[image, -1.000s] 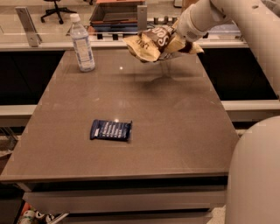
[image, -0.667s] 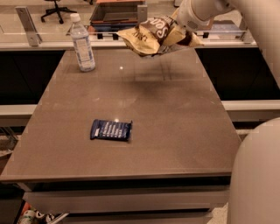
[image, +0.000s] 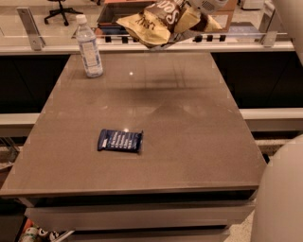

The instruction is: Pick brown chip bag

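Risen since a moment ago, my gripper (image: 199,9) sits at the view's top edge, fingers clamped on the brown chip bag (image: 154,21). It hangs above the far edge of the table (image: 180,123).

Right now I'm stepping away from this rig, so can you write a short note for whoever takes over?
Gripper: at the top of the view, above the table's far edge, shut on the right end of the brown chip bag.
Bag: clear of the table, in the air.
Untouched: blue packet lying flat near the front left, water bottle upright at the far left.
Done: bag grasped and lifted.
Left: probably just keeping the hold secure.
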`<control>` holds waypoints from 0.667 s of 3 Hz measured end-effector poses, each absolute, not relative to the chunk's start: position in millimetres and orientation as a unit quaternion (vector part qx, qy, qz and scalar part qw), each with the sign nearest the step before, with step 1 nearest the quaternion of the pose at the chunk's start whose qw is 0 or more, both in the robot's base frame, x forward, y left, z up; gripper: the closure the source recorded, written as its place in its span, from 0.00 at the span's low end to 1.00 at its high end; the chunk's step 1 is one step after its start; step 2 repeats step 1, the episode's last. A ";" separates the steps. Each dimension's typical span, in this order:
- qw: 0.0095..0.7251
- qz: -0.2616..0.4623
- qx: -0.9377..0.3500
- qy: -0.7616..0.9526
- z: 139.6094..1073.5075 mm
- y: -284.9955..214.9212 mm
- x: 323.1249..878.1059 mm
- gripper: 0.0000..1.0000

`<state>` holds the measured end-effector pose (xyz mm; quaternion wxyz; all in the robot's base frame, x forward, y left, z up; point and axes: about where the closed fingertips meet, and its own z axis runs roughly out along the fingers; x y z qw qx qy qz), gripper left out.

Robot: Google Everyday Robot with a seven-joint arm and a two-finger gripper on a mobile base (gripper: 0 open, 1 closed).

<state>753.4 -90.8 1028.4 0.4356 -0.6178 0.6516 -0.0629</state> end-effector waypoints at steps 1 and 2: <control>0.436 -0.064 -0.618 0.651 1030.5 -90.2 752.7 1.00; 0.436 -0.064 -0.618 0.651 1030.5 -90.2 752.7 1.00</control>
